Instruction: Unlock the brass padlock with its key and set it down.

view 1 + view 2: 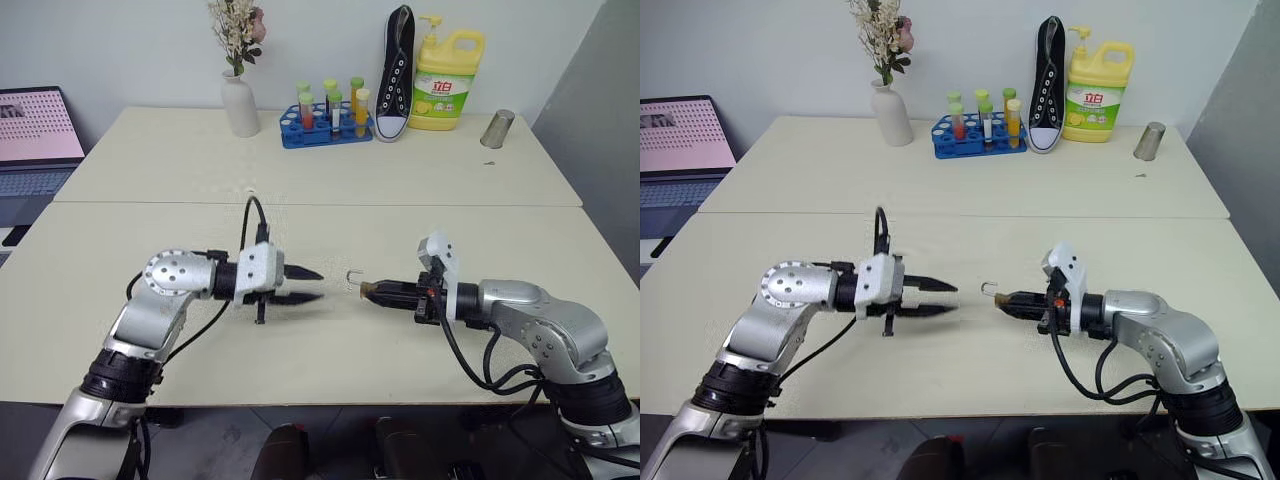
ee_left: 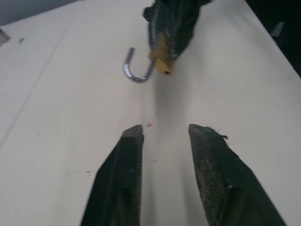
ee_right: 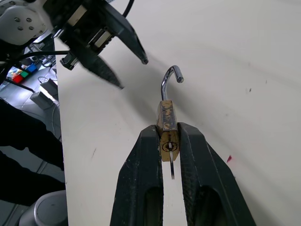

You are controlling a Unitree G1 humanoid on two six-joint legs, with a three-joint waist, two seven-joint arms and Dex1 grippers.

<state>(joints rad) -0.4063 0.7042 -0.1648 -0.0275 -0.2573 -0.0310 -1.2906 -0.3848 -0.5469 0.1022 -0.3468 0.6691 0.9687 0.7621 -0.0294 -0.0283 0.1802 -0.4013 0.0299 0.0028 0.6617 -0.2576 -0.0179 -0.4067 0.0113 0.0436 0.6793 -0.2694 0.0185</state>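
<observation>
My right gripper [image 1: 370,292] is shut on the brass padlock [image 3: 167,117], held just above the table [image 1: 330,370] near the middle. The golden body sits between the fingertips. Its silvery shackle [image 3: 170,77] stands swung open, with the hooked end free and pointing toward my left gripper [image 1: 318,285]. That gripper is open and empty, a short gap from the shackle [image 2: 134,70], facing the padlock [image 2: 162,61]. A thin silvery strip [image 3: 172,165] shows at the keyhole end; I cannot tell whether it is the key.
Along the table's far edge stand a white vase with dried flowers [image 1: 240,100], a blue rack of test tubes [image 1: 326,118], a black shoe [image 1: 396,75], a yellow detergent bottle [image 1: 447,80] and a metal cup [image 1: 497,129]. A laptop [image 1: 35,135] sits off the left side.
</observation>
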